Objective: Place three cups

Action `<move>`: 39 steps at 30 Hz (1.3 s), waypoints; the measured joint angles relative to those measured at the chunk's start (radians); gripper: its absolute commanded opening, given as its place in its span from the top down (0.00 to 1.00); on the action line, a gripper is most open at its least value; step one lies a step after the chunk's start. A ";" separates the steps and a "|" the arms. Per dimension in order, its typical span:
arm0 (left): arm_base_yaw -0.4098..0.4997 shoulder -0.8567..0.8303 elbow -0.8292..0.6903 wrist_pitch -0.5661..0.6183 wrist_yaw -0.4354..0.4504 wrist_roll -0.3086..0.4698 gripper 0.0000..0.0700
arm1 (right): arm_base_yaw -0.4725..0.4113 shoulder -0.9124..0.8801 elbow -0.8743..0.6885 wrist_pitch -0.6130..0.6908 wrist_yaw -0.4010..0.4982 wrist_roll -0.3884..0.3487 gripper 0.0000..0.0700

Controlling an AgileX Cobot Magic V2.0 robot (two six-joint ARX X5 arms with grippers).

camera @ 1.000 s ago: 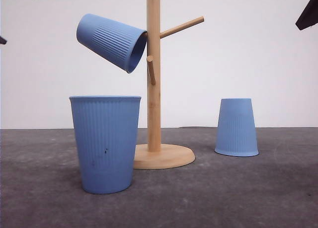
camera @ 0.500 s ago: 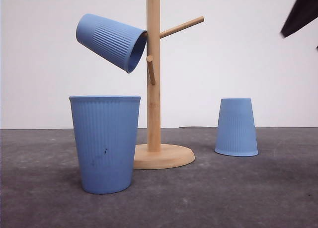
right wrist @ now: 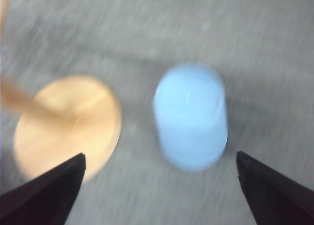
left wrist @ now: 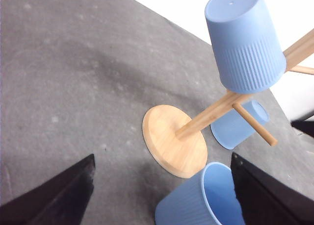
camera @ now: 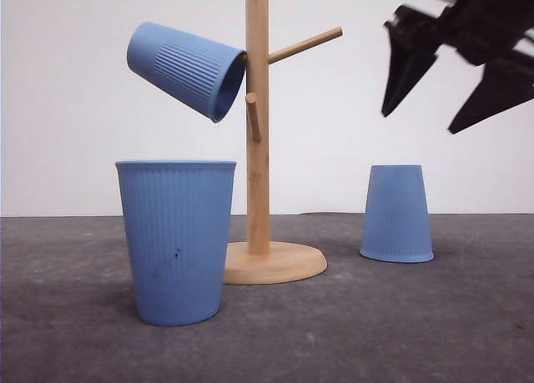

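Three blue ribbed cups show in the front view. One cup (camera: 185, 68) hangs tilted on a left peg of the wooden stand (camera: 258, 149). A second cup (camera: 177, 241) stands upright in front of the stand's base, at the left. The third cup (camera: 397, 214) rests upside down on the table to the right. My right gripper (camera: 419, 123) hangs open above that cup, apart from it; its blurred wrist view has the cup (right wrist: 191, 117) between its fingers, below. My left gripper (left wrist: 163, 159) is open off to the left of the stand, with the hung cup (left wrist: 245, 38) and the upright cup (left wrist: 206, 200) nearby.
The stand has a free peg (camera: 305, 44) pointing up to the right and a short front peg (camera: 253, 116). The round base (right wrist: 68, 124) lies beside the upside-down cup. The table is dark grey (camera: 375, 325), with a white wall behind.
My right gripper has swung down and to the left into the front view, stopping over the upside-down cup. The dark tips at the upper left have left the view. The cups have not moved.
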 measured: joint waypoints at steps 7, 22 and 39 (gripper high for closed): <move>0.000 0.001 0.000 -0.017 0.033 -0.023 0.27 | -0.012 0.193 0.079 0.079 0.000 -0.027 0.09; 0.000 0.010 0.000 -0.017 0.032 -0.024 0.27 | -0.017 0.357 0.079 0.151 0.000 -0.030 0.34; 0.000 0.009 0.000 -0.017 0.030 -0.024 0.27 | -0.125 0.022 0.081 -0.055 -0.223 0.039 0.37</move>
